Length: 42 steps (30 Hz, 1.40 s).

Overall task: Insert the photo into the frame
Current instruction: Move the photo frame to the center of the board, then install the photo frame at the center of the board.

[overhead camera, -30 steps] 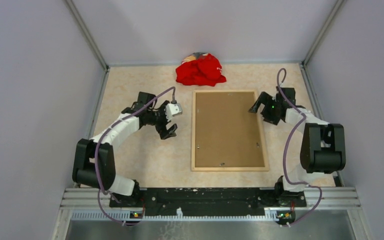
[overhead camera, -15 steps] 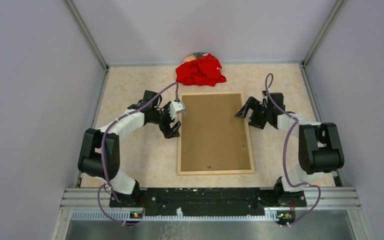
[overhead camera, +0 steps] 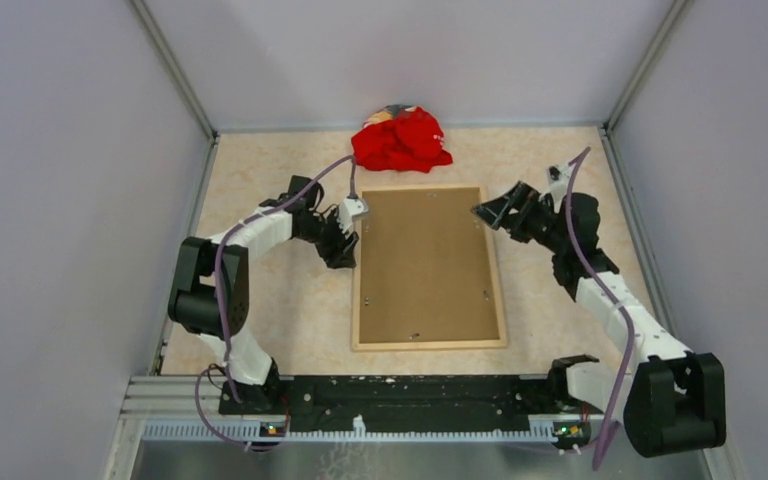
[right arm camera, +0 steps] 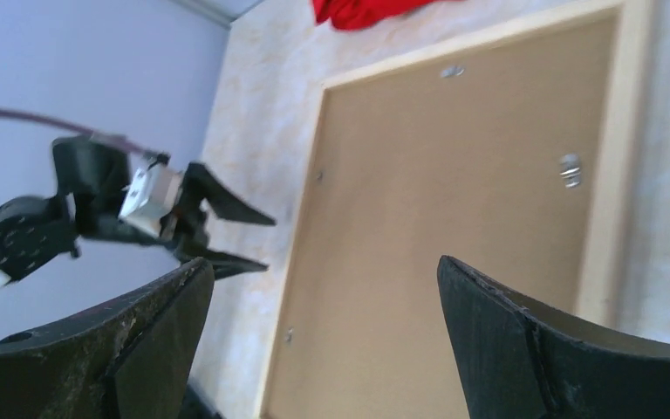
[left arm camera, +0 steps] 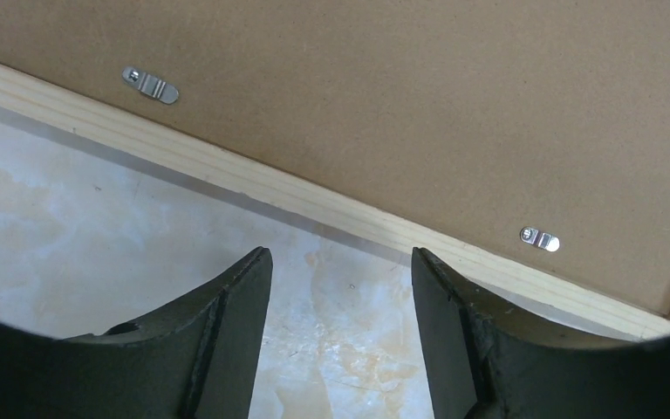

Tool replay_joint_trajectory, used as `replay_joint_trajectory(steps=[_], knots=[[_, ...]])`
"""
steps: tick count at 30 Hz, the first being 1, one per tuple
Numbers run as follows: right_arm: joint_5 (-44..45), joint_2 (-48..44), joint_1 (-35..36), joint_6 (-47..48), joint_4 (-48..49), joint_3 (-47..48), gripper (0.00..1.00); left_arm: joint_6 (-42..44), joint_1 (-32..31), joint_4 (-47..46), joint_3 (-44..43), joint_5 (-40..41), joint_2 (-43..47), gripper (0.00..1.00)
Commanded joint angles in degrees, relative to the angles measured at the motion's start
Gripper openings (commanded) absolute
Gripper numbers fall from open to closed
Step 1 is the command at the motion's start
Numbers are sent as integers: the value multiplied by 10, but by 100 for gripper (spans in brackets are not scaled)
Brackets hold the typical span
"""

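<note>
Lying beside left end effector: frame

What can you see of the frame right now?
The frame is a thin light-wood rectangle lying flat on the table, back side up, its long sides running away from the arms. A plain brown backing board fills it, with small metal clips near its edges. No photo shows. The left gripper, jaws apart, sits just off its left edge, not gripping it.
</note>
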State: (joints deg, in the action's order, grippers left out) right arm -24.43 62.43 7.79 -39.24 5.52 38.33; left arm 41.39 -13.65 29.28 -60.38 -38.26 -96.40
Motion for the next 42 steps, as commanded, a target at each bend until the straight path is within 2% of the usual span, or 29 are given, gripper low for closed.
replay_joint_trajectory(steps=[1,2,4,6,11,13,17,22,28,42], knots=[[-99,42,50,-82,128,-36,99,3,4,18,-25,-39,-17,66],[-57,53,91,-50,70,-9,99,5,4,20,-26,-41,-20,65],[29,66,177,-24,43,7,98,10,4,23,-26,-41,-25,65],[78,94,250,-31,57,13,86,16,4,27,-25,-42,-31,64],[131,182,365,-67,132,21,45,21,4,23,-19,-46,-38,62],[137,225,404,-73,155,35,36,23,4,20,-18,-45,-42,59],[136,309,450,-86,205,57,35,23,4,19,-20,-45,-52,54],[132,367,466,-97,238,66,36,27,4,17,-15,-42,-57,47],[153,392,481,-86,236,69,37,30,4,15,-12,-35,-61,42],[166,419,490,-94,243,76,37,30,3,19,-16,-30,-61,41]])
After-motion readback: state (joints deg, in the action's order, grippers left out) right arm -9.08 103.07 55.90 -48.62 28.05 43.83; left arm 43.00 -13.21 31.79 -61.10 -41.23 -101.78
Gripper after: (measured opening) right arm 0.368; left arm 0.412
